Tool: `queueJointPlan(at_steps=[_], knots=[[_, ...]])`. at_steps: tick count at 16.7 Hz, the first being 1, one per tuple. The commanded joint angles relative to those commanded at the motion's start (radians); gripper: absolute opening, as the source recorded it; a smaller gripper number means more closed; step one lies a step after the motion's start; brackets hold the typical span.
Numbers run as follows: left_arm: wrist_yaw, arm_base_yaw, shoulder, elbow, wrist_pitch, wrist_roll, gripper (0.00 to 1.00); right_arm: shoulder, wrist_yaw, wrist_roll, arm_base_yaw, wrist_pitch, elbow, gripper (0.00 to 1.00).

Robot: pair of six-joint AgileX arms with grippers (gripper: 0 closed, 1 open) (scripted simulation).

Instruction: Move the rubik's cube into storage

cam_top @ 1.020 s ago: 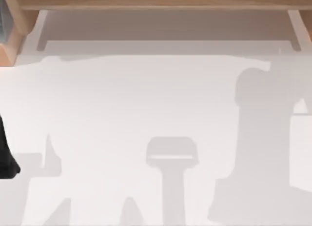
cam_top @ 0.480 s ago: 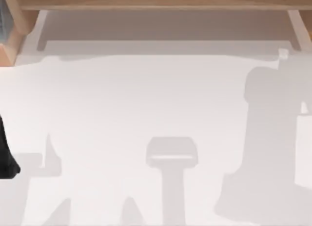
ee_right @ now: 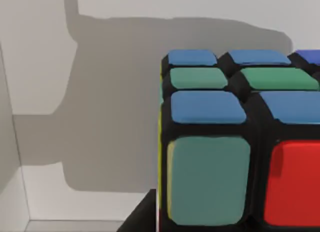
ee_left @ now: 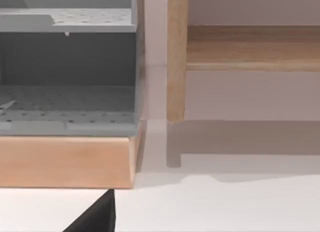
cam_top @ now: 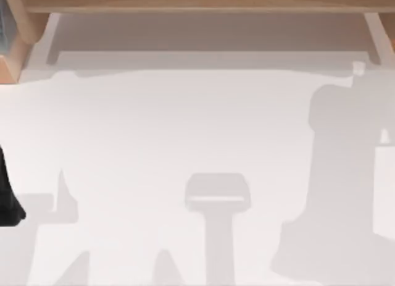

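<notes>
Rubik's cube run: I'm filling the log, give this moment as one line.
right gripper: rubik's cube close at its wrist camera, over white surface | left arm: parked at table's left edge | wooden shelf: far side

A: Wooden shelf [cam_top: 197,0] runs along the table's [cam_top: 185,125] far edge, a grey bin [ee_left: 67,66] at its left end.
B: And the rubik's cube [ee_right: 240,147] is held up over a white surface!

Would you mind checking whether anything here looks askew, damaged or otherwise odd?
Nothing stands out. The rubik's cube looks intact, its stickers in place, close before the right wrist camera over a white surface. The wooden shelf and grey perforated rack stand straight.
</notes>
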Motion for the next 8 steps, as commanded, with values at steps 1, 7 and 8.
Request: queueJointPlan(at_steps=[1,7,8], knots=[[0.0,0.0,0.0,0.0,0.0,0.0,1.0,0.0,0.0,0.0,0.0,0.0,0.0,0.83],[0.0,0.0,0.0,0.0,0.0,0.0,1.0,0.0,0.0,0.0,0.0,0.0,0.0,1.0],[0.0,0.0,0.0,0.0,0.0,0.0,1.0,0.0,0.0,0.0,0.0,0.0,0.0,1.0]])
